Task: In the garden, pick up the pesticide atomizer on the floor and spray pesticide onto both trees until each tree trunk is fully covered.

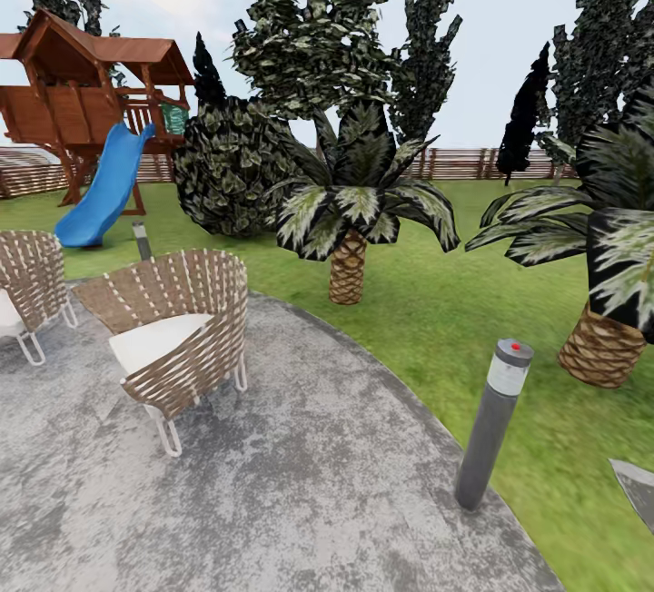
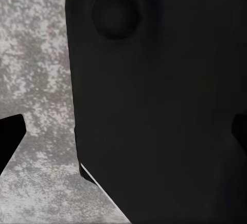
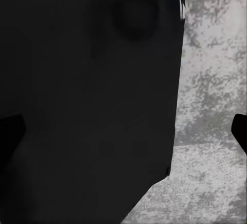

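Across the grey mottled patio point(image 1: 300, 483), the head view looks out over the garden's green lawn point(image 1: 436, 310) toward a slatted fence point(image 1: 463, 162). 2 wicker chairs point(image 1: 177, 338) sit on the paving, a grey lamp post point(image 1: 493, 424) stands at its edge, and short palms point(image 1: 350, 211) and a round bush point(image 1: 227, 170) rise beyond, with a playhouse and blue slide point(image 1: 104, 188) far left. Dark crowns point(image 1: 313, 38) stand behind the bush, but I cannot pick out a trunk or the pesticide atomizer from here. Both wrist cameras face dark robot bodywork over paving, likely because the arms hang tucked for driving; whether either gripper is open I cannot tell.
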